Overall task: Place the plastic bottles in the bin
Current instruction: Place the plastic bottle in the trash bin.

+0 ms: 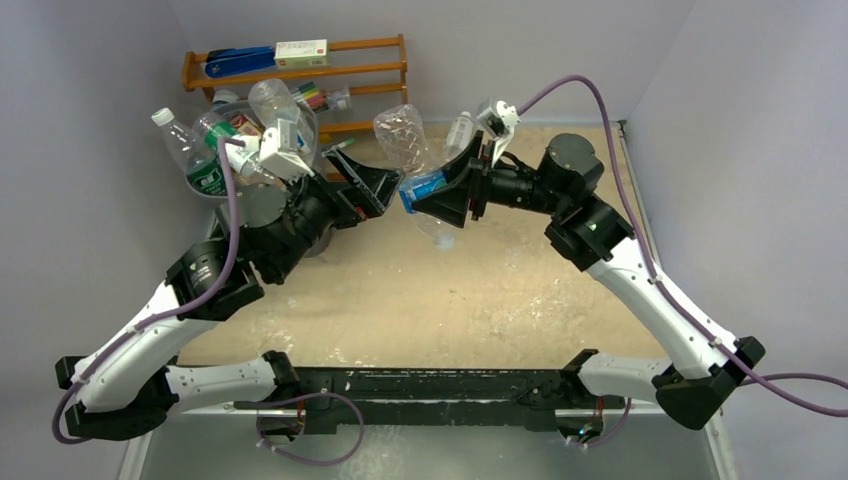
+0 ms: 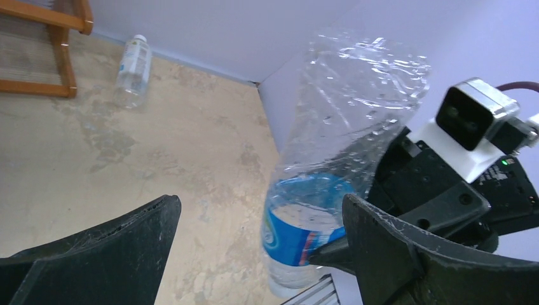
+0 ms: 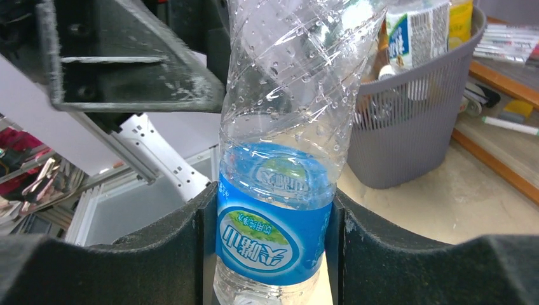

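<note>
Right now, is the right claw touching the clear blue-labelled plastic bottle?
Touching. Right wrist view: the right claw clamps the clear blue-labelled plastic bottle, both fingers against its label.

On the right wrist view I am losing both ends of the clear bottle (image 3: 286, 127): one is running off the top edge, the other is dropping past the bottom edge between the right gripper (image 3: 273, 216) fingers, which are covering the sides of its blue label, so I am not making out the cap. Beyond those fingers to the right, the bin (image 3: 407, 127) is being cropped at the top and partly screened by that bottle; the heaped bottles (image 3: 419, 32) inside are showing only scraps. Far ahead of the left gripper (image 2: 260, 203), a small bottle (image 2: 133, 63) is coming through too small to read, and the wooden rack (image 2: 60, 57) is being cut by the frame's corner.
</note>
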`<state>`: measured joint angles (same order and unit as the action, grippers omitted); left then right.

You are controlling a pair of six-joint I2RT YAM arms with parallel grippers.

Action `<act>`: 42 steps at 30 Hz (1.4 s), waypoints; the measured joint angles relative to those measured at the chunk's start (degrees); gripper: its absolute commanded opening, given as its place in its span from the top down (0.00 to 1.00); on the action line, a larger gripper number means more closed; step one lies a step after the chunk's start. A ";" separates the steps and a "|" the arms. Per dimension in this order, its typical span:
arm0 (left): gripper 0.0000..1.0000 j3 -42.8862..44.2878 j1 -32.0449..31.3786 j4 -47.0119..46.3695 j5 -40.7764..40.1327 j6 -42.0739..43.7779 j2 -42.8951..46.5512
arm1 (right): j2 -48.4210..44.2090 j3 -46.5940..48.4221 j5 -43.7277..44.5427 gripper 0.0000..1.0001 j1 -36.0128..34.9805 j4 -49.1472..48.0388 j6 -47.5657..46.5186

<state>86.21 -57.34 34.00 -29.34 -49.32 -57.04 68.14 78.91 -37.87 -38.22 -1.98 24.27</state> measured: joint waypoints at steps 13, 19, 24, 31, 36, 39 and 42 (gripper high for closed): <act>0.00 -6.64 0.00 -13.22 1.31 3.85 -1.16 | 1.29 -0.22 2.38 0.46 -2.95 4.37 -2.32; 0.05 -6.62 0.00 -15.58 -1.20 5.46 -1.49 | 1.29 -0.22 2.43 0.46 -4.87 5.99 -3.32; 0.23 -5.92 0.00 -16.02 -2.32 6.21 -3.50 | 1.27 -0.22 2.89 0.46 -5.40 6.43 -3.98; 0.44 -3.34 0.00 -14.05 -2.86 6.93 -6.69 | 1.22 -0.39 5.27 0.42 -5.40 6.64 -4.42; 0.42 0.52 -0.07 -9.79 -3.45 7.21 -8.50 | 1.22 -0.52 6.14 0.33 -5.55 6.36 -4.37; 0.42 4.28 -0.04 -6.16 -4.04 8.50 -10.64 | 1.22 -0.52 7.06 0.27 -5.55 6.25 -4.37; 0.43 8.74 0.50 -2.64 -4.57 9.88 -13.38 | 1.09 -0.52 7.58 0.08 -5.55 6.49 -4.37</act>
<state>94.96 -56.84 31.35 -33.91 -39.44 -70.41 69.23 78.39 -30.28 -43.77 4.51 19.90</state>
